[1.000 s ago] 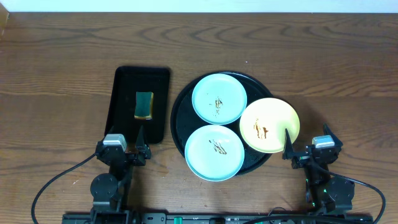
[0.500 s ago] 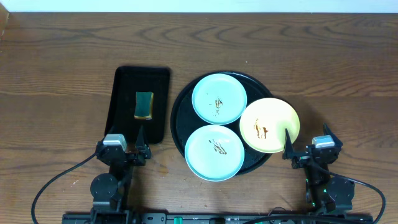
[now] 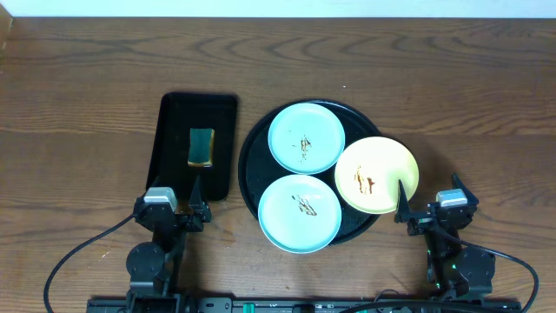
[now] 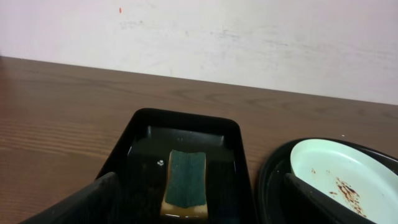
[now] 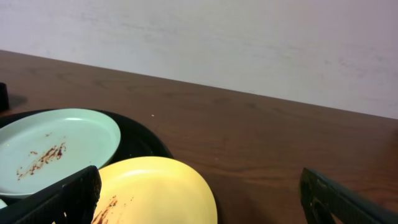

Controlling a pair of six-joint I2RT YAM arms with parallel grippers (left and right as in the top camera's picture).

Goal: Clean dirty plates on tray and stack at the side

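Three dirty plates with brown smears lie on the round black tray point(image 3: 252, 169): a turquoise plate point(image 3: 305, 137) at the back, a second turquoise plate point(image 3: 299, 212) at the front, and a yellow plate point(image 3: 376, 174) overhanging the tray's right rim. My left gripper point(image 3: 185, 200) is open and empty at the near end of the rectangular tray. My right gripper point(image 3: 427, 198) is open and empty, just right of the yellow plate. The right wrist view shows the yellow plate point(image 5: 155, 190) between the fingers and a turquoise plate point(image 5: 56, 149) at left.
A rectangular black tray point(image 3: 198, 111) left of the round tray holds a green-topped sponge point(image 3: 201, 146), also seen in the left wrist view point(image 4: 185, 183). Bare wooden table point(image 3: 486, 113) lies right of and behind the trays. A pale wall stands behind.
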